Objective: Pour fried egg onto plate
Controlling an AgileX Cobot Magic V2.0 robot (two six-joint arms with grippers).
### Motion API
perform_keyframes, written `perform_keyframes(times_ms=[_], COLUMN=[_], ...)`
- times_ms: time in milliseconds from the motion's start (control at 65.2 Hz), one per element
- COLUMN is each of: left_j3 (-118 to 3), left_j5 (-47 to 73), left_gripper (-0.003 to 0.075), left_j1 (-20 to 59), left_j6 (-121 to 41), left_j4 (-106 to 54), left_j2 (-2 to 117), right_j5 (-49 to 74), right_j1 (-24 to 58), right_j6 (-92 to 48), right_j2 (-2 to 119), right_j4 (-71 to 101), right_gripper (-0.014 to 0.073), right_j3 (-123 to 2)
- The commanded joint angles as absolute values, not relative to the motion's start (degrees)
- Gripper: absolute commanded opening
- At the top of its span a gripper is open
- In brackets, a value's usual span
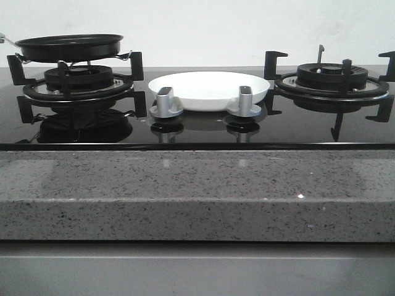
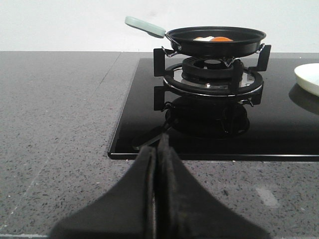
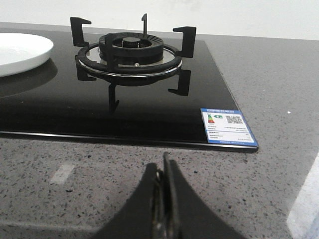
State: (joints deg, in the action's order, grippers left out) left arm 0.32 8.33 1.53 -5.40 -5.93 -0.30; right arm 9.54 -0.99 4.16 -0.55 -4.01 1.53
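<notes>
Closest up, both grippers sit low over the grey counter near the worktop's front edge: left gripper (image 2: 156, 149) and right gripper (image 3: 164, 172), fingers pressed together, holding nothing. Fried egg (image 2: 213, 39) is lying in the black pan (image 2: 215, 42) on the burner toward the back-left corner. Plate (image 1: 208, 89) sits mid-worktop on the glass hob. Egg looks floppy and light, probably slides easily, so I'd grab the pan's pale green handle (image 2: 145, 26), not the egg.
</notes>
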Motion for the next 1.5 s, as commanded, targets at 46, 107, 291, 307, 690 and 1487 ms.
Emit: perform_keyframes(times_ms=[46, 107, 291, 307, 690, 1487], left_j3=[0.71, 0.71, 0.71, 0.71, 0.71, 0.31], left_j5=[3.43, 3.43, 3.31, 3.31, 3.31, -0.69], left_gripper=[-0.0019, -0.0019, -0.0019, -0.0019, -0.0019, -0.0020], left_j1=[1.82, 1.82, 1.82, 1.82, 1.82, 1.82], left_j6=[-4.86, -4.86, -4.86, -4.86, -4.86, -4.86], left_j4=[-6.42, -6.42, -6.42, -6.42, -6.42, -8.08], left_j2=[-1.27, -1.27, -1.27, -1.27, -1.27, -1.27], right_j5=[4.81, 4.81, 4.81, 4.81, 4.81, 3.71], right_j1=[-1.45, -1.45, -1.45, -1.45, -1.45, -1.45], right_j6=[3.94, 3.94, 3.94, 3.94, 3.94, 3.94], right_j2=[-1.72, -1.72, -1.72, -1.72, -1.72, -1.72], right_j4=[-3.78, -3.78, -3.78, -3.78, -3.78, -3.78], right_gripper=[-0.0060, -0.0060, -0.0060, -0.0060, -0.0060, -0.0060], right_j3=[1.32, 1.32, 1.32, 1.32, 1.32, 1.14])
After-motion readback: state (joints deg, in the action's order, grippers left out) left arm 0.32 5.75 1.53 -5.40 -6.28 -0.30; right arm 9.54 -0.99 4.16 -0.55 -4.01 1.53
